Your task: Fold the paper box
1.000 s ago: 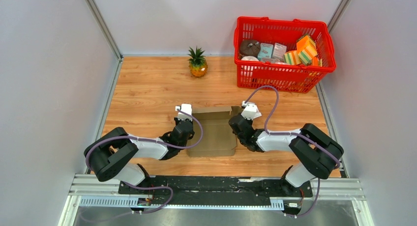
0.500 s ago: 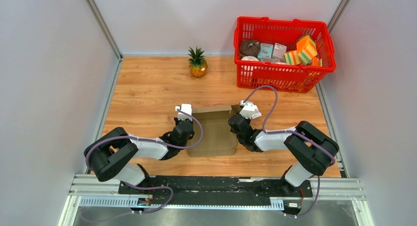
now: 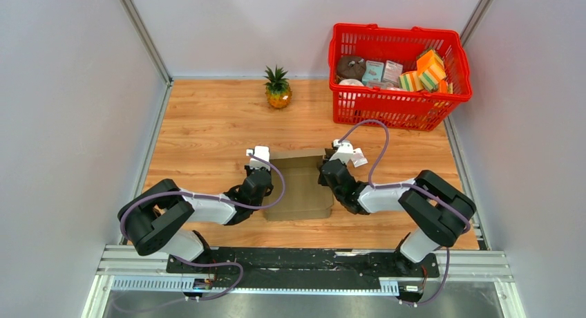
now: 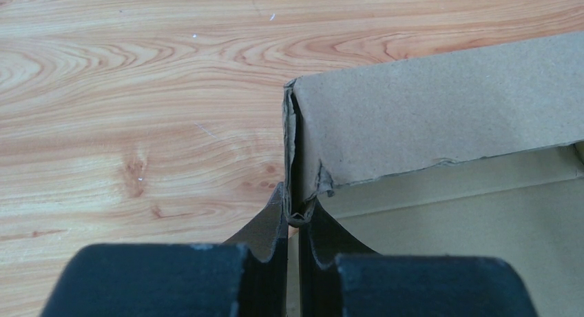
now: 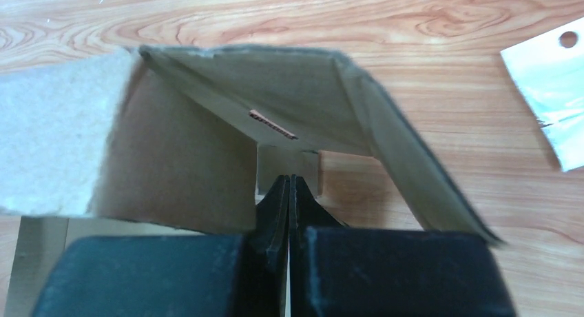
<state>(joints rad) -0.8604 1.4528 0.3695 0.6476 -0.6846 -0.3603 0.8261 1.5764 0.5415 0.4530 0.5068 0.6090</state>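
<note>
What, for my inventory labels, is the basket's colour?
Red; the basket shows best in the top external view.

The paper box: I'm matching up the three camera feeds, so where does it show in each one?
Top external: the paper box lies low in the centre of the picture.
Left wrist: right half, its wall pinched in the left gripper.
Right wrist: upper centre and left, walls standing above the right gripper.
Shared landmark: the wooden table under it in every view.

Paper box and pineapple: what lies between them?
Nothing but bare wooden table lies between the paper box and the pineapple, as the top external view shows.
</note>
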